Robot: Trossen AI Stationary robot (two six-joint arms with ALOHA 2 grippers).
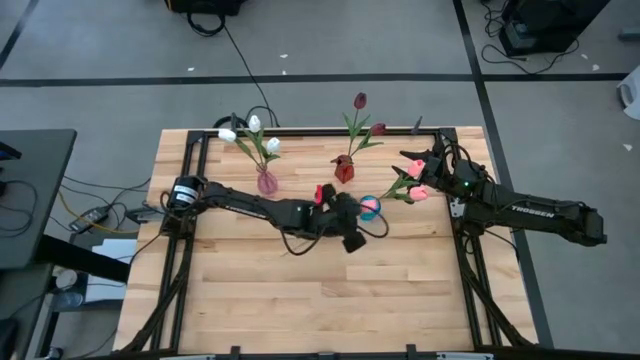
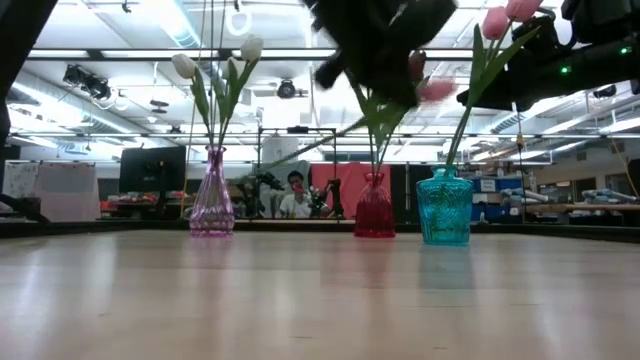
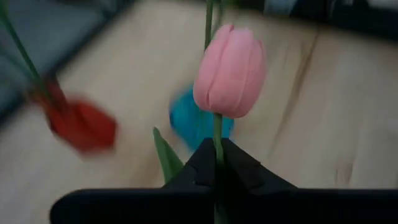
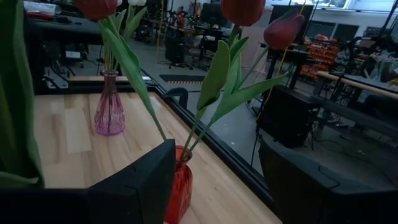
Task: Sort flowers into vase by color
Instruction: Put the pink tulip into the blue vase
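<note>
The left pincer (image 1: 352,212) is closed on a pink tulip (image 3: 230,71) stem, stem axis near vertical. The blue vase (image 1: 370,207) sits just beside it at 3 o'clock (left arm nearer). The right pincer (image 1: 428,165), fingers spread, waits at the pink tulips there.

**Wood, glass and matt black plastic**

The bench (image 1: 300,290) is pale planked wood with a smooth, faintly shiny finish, framed by dark metal rails. Three vases look like clear tinted glass, glossy and ribbed: a pink vase (image 2: 212,195), a red vase (image 2: 375,208) and a teal vase (image 2: 445,208). The pink tulip (image 3: 229,71) has smooth, matt, waxy petals. The left hand (image 3: 217,163) looks matt black plastic.
</note>
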